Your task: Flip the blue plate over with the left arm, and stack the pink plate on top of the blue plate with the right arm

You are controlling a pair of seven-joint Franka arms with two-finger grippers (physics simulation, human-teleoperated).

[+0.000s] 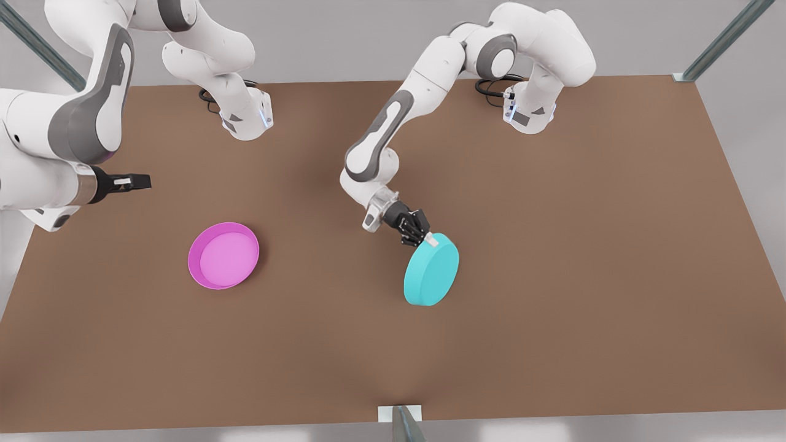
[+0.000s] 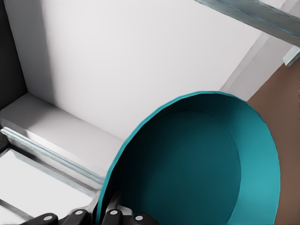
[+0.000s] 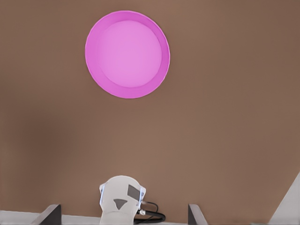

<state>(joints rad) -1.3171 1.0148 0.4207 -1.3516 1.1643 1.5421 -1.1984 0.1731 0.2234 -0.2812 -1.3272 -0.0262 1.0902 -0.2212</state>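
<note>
Gripping the blue plate (image 1: 431,270) by its rim, the left gripper (image 1: 425,238) sits a bit toward the front view's right of the table's middle, fingers pinched on the edge nearest the arm. The plate is tipped up on its side, flat underside facing the front camera, and I can't tell if its low edge touches the brown table (image 1: 552,307) or hangs just over it. In the left wrist view you look straight into the hollow of the blue plate (image 2: 201,164), with the black finger pads (image 2: 112,206) clamped either side of the rim, one inside and one outside.

The pink plate (image 1: 223,255) lies flat and right way up on the table toward the front view's left, well apart from the blue one, lighter pink floor showing. The right wrist view looks down on the pink plate (image 3: 127,54) with bare table all round it.

The right gripper (image 1: 138,181) hangs up above the table at the front view's left edge, near the pink plate but not touching it, just waiting. Its fingers are apart.

No logos, labels or writing readable anywhere, plates and arms are plain.
</note>
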